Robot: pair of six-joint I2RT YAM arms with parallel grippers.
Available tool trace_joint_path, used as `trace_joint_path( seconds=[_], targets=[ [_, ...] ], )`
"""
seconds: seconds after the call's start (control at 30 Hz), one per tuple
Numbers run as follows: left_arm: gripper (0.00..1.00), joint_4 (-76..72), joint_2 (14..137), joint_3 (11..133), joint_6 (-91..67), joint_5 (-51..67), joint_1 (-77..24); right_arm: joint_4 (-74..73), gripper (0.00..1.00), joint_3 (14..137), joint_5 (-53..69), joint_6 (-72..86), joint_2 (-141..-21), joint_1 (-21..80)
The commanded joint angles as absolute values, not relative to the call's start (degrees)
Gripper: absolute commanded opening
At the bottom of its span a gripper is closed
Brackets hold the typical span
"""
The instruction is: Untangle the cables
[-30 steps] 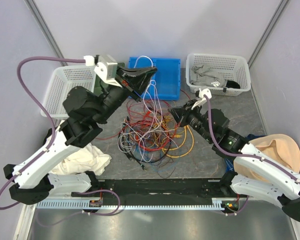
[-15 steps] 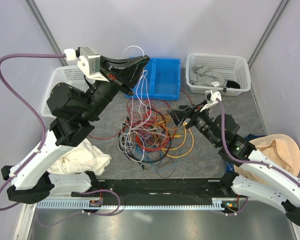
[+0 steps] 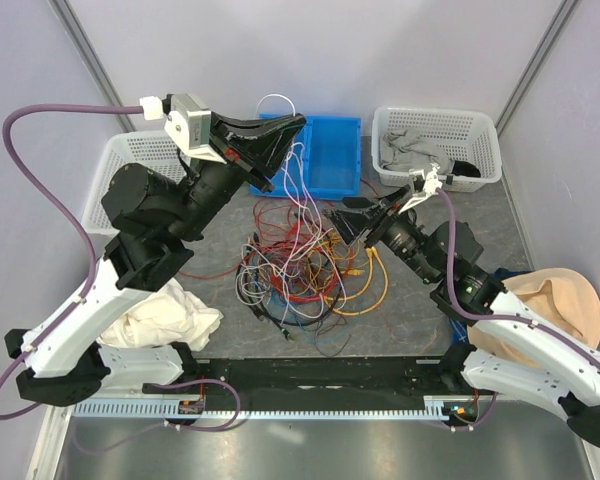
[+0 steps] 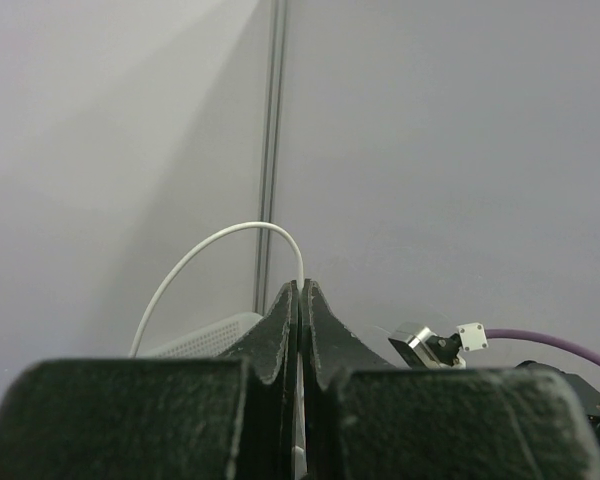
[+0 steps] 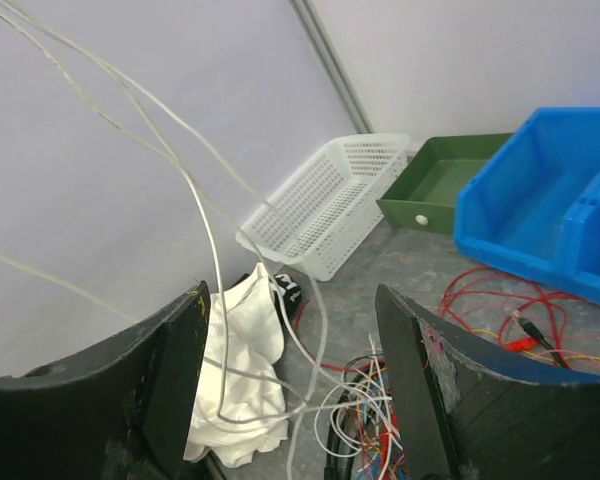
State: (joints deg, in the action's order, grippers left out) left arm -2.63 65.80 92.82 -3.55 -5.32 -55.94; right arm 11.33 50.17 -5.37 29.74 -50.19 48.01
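The cables (image 3: 300,265) lie in a tangled heap of red, orange, yellow, white, blue and black wires on the grey table between the arms. My left gripper (image 3: 299,122) is raised above the heap, shut on a white cable (image 3: 292,185) that loops over its tip and hangs down into the tangle. In the left wrist view the jaws (image 4: 300,286) are pressed together on that white cable (image 4: 210,246). My right gripper (image 3: 352,218) hovers at the heap's right edge, open and holding nothing. In the right wrist view, white strands (image 5: 215,300) run through the gap between its fingers (image 5: 290,300), above the tangle (image 5: 380,425).
A blue bin (image 3: 330,150) stands behind the heap, with a green tray (image 5: 440,180) beside it. White baskets stand at back left (image 3: 130,165) and back right (image 3: 435,125), the right one holding cloths. A white cloth (image 3: 170,315) lies front left, a tan hat (image 3: 555,295) at right.
My left gripper has lifted the white cable higher above the heap. My right gripper has opened from shut and moved slightly toward the back of the table.
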Motion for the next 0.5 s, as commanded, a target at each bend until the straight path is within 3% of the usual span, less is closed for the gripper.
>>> trace_joint_path(
  seconds=[0.0,0.3,0.4,0.47],
  targets=[
    [0.02,-2.8,66.1,92.5,-3.0,-3.8,-55.8,17.9,0.74,52.3,-0.1,31.1,-51.5,48.1],
    [0.02,-2.9,66.5,92.0,-3.4,-3.2,-55.7,20.6,0.68,52.6,4.7,33.3,-56.0,48.1],
    [0.02,-2.8,66.5,91.9,-3.5,-3.1,-55.8,21.6,0.54,52.2,5.5,33.8,-57.0,48.1],
    [0.02,-2.8,66.5,91.8,-3.5,-3.0,-55.8,22.1,0.35,51.8,5.9,34.1,-57.5,48.1]
  ],
)
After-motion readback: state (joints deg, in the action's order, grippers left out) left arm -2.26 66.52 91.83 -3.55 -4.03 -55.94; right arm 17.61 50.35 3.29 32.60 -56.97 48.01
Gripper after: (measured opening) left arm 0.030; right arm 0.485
